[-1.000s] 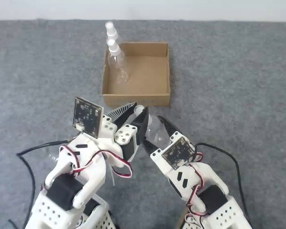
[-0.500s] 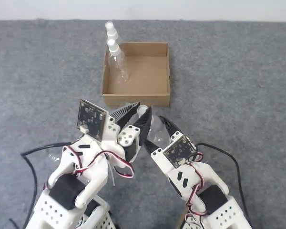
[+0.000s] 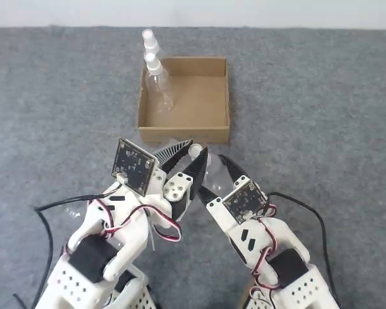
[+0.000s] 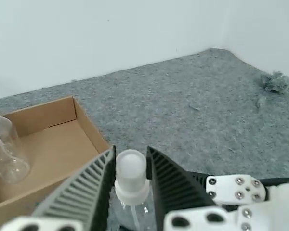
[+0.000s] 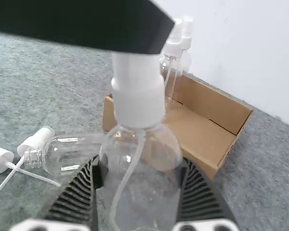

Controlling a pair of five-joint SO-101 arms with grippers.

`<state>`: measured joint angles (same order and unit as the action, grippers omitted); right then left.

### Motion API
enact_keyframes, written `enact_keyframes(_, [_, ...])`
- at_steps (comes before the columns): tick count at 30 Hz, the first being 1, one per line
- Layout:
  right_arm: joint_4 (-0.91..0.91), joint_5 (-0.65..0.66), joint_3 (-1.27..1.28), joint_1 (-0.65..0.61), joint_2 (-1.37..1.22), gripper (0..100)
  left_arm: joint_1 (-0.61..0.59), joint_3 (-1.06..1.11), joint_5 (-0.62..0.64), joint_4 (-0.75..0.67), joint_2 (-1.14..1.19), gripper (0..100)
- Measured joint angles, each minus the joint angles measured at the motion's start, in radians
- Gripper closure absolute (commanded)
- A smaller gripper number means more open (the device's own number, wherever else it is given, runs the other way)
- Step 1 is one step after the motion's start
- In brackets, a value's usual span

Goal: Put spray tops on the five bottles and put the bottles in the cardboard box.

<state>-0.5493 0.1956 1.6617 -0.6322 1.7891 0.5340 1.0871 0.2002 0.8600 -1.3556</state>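
Right gripper clamping bottle upright, just in front of cardboard box, likely steadying it for capping. Left gripper pinching spray top on neck, probably seating it. Uncapped bottle lying nearby.

Both our arms, left arm and right arm, lean forward and angle in toward each other, wrists close side by side. Our left gripper is pinched on the spray top, and our right gripper sits lower, clamped around the bottle.
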Motion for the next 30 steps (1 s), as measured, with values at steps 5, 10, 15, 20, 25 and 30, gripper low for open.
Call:
enact_keyframes(5, [0.0,0.0,0.0,0.0,0.0,97.9,0.0,0.0,0.0,0.0,0.0,88])
enact_keyframes(10, [0.006,-0.003,0.0,0.006,0.002,97.9,0.002,0.006,0.0,0.064,0.012,79])
enact_keyframes(15, [0.014,-0.003,0.0,0.003,0.003,97.9,0.003,0.003,0.008,0.149,-0.068,79])
enact_keyframes(20, [0.014,-0.003,0.0,0.003,0.003,97.9,0.003,0.003,0.011,0.195,-0.212,79])
enact_keyframes(25, [0.014,-0.003,0.0,0.005,0.003,97.9,-0.078,0.002,0.009,0.21,-0.347,79])
enact_keyframes(30, [0.014,-0.003,0.0,0.009,0.003,97.9,-0.196,0.002,-0.006,0.21,-0.39,79])
